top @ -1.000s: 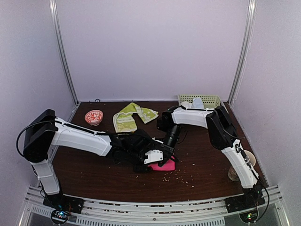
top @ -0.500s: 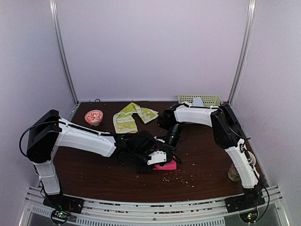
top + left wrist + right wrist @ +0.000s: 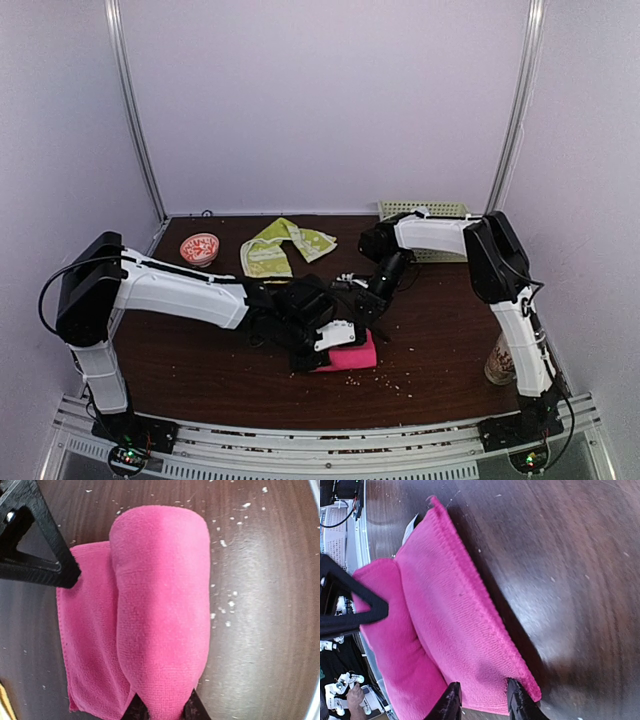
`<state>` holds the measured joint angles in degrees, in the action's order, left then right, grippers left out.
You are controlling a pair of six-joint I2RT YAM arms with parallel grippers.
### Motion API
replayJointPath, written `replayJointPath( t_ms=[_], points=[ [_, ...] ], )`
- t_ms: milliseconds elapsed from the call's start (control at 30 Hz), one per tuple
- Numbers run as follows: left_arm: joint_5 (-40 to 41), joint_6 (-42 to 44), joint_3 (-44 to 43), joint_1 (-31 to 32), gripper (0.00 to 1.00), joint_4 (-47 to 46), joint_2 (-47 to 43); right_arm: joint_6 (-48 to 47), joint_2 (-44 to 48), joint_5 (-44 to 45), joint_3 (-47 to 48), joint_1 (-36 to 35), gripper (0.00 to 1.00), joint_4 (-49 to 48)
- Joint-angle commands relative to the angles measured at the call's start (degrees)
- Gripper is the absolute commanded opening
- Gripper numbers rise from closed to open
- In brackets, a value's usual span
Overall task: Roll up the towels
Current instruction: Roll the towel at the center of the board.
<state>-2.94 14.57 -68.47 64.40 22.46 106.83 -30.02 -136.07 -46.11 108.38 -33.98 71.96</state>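
Note:
The hot-pink towel (image 3: 350, 356) lies near the table's front, half rolled. In the left wrist view its thick roll (image 3: 162, 605) sits beside a flat layer (image 3: 87, 645). My left gripper (image 3: 162, 713) is shut on the near end of the roll. My right gripper (image 3: 484, 703) reaches in from behind, and its fingers straddle the end of the flat layer (image 3: 465, 625) beside the stitched edge. In the top view the two grippers meet over the towel, left (image 3: 322, 343) and right (image 3: 360, 314). The yellow-green patterned towel (image 3: 278, 246) lies loose and crumpled at the back, untouched.
A small red-patterned bowl (image 3: 199, 247) stands at the back left. A pale green basket (image 3: 428, 211) holds cloths at the back right. A cup (image 3: 497, 362) stands by the right arm's base. Crumbs (image 3: 392, 380) speckle the table around the pink towel.
My right arm swung back and to the right, uncovering more of the pink towel. Its jaws opened. My left gripper closed on the roll.

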Motion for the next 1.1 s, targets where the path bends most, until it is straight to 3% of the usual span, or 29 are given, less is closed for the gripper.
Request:
replayJointPath(
  t_ms=[0, 267, 500, 633, 700, 767, 833, 867, 933, 1067],
  points=[
    [-8.01, -3.49, -4.36, 0.67, 0.10, 7.91, 0.70, 3.42, -1.70, 7.64, -1.21, -2.43, 0.32, -5.82],
    [-15.86, -5.94, -6.85, -2.48, 0.10, 10.64, 6.46, 2.72, -1.81, 6.66, 4.75, -3.02, 0.33, -3.61],
    [-21.72, -9.14, -2.07, -6.15, 0.10, 5.47, 7.07, 3.81, 11.26, 5.35, 6.06, 3.38, 0.40, -4.36],
    [-27.57, -11.69, -0.03, -9.33, 0.10, 2.54, 7.76, 4.75, 24.21, 4.34, 1.53, 4.97, 0.43, -10.13],
    [-31.94, -13.50, 0.68, -11.37, 0.10, 1.11, 8.95, 3.89, 31.01, 2.29, -2.79, 5.06, 0.47, -14.31],
    [-36.58, -15.49, 1.29, -13.32, 0.10, -0.31, 10.45, 1.83, 36.96, -1.83, -8.09, 5.06, 0.56, -17.17],
    [-40.78, -16.86, 1.13, -14.93, 0.10, -0.84, 12.44, -9.37, 40.94, -8.50, -10.89, 4.34, 0.69, -11.91],
    [-42.75, -17.19, 0.69, -15.58, 0.10, -0.57, 13.61, -15.53, 42.26, -8.42, -11.97, 3.20, 0.72, -8.88],
    [-46.12, -18.01, -0.01, -16.66, 0.10, -0.23, 15.71, -19.15, 43.64, -3.76, -13.87, -0.40, 0.73, -6.92],
    [-50.86, -19.00, -1.65, -18.18, 0.10, 1.56, 18.30, -19.24, 44.77, 9.51, -20.08, -8.93, 0.67, -9.69]
  ],
)
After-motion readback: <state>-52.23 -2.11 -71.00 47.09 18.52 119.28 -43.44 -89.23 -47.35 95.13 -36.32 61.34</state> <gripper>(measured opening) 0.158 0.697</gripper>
